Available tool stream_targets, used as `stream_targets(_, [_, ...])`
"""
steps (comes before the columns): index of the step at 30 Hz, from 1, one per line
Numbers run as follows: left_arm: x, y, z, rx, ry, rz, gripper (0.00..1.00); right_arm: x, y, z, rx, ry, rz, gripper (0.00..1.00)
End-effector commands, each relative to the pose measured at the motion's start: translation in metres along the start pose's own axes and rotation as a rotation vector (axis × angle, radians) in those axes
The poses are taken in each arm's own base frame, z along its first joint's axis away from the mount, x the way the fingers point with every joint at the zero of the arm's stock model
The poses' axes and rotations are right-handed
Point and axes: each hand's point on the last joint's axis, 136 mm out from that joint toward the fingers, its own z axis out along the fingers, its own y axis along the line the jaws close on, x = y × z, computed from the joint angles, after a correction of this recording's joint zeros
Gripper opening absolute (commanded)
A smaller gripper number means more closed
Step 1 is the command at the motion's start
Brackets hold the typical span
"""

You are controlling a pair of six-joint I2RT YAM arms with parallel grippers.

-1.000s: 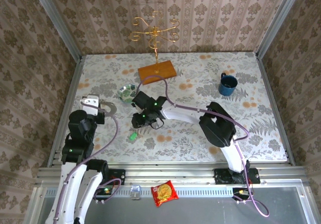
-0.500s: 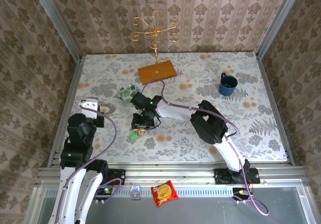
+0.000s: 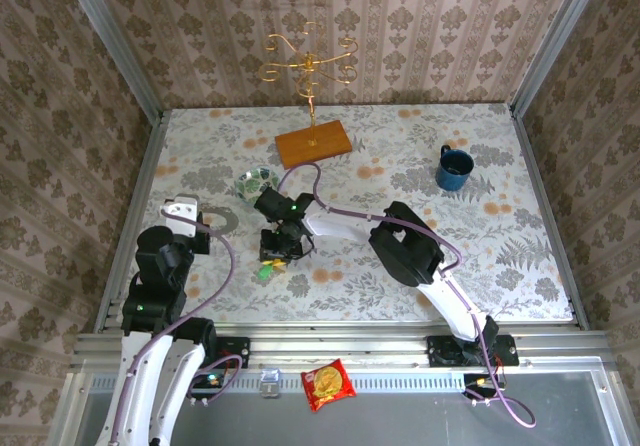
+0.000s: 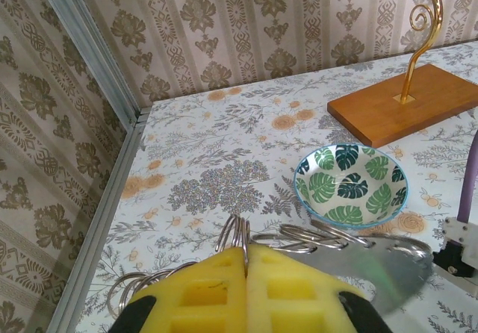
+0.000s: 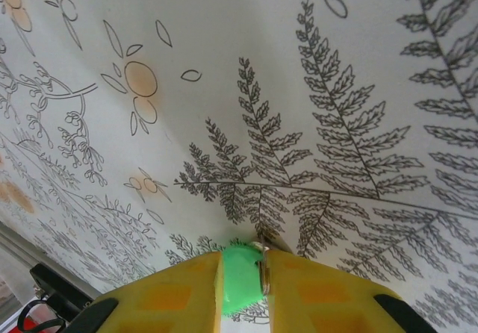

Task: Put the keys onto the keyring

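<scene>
Presently on the table, by item. Left pincer: pads pressed together on the wire coils of the keyring, at the table's left side, near the leaf-patterned bowl. Right pincer: narrow, closing around the green key's plastic head, low over the table's middle, apart from the keyring. Wooden stand: toward the back. Blue mug: far right.

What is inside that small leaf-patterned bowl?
Nothing that I can see: the bowl shows just painted green leaves inside. Its rim may hide a sliver of the near wall.
</scene>
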Motion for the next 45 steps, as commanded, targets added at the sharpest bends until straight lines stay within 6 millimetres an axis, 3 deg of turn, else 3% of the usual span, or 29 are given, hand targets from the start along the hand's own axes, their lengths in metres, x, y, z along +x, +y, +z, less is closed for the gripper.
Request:
stream_targets(1, [-0.016, -0.001, -0.001, 0.007, -0.069, -0.023, 0.0, 0.003, -0.004, 0.001, 0.026, 0.025, 0.037, 0.22])
stream_targets(6, [-0.015, -0.002, 0.0, 0.013, -0.067, -0.024, 0.0, 0.002, -0.007, 0.0, 0.037, 0.019, 0.047, 0.15])
stream_targets(11, [-0.018, -0.003, -0.001, 0.022, -0.072, -0.018, 0.0, 0.001, -0.006, -0.004, 0.036, 0.005, 0.035, 0.0])
stream_targets(16, [-0.023, -0.015, -0.003, 0.095, -0.083, 0.011, 0.0, 0.001, -0.006, -0.03, 0.05, -0.062, -0.019, 0.0])
stream_targets(21, [-0.036, -0.05, -0.017, 0.313, -0.121, 0.087, 0.0, 0.014, -0.026, -0.07, 0.096, -0.145, -0.092, 0.0])
stream_targets(28, [-0.052, -0.093, -0.03, 0.587, -0.187, 0.132, 0.0, 0.033, -0.091, -0.118, 0.195, -0.308, -0.219, 0.0])
stream_targets(32, [-0.051, -0.113, -0.025, 0.688, -0.163, 0.15, 0.0, 0.032, -0.111, -0.142, 0.193, -0.377, -0.303, 0.0])
stream_targets(37, [-0.046, -0.141, -0.018, 0.765, -0.122, 0.235, 0.0, 0.025, -0.128, -0.173, 0.191, -0.462, -0.37, 0.0])
stream_targets(45, [-0.033, -0.198, -0.011, 0.914, -0.067, 0.39, 0.0, 0.019, -0.137, -0.208, 0.132, -0.554, -0.482, 0.0])
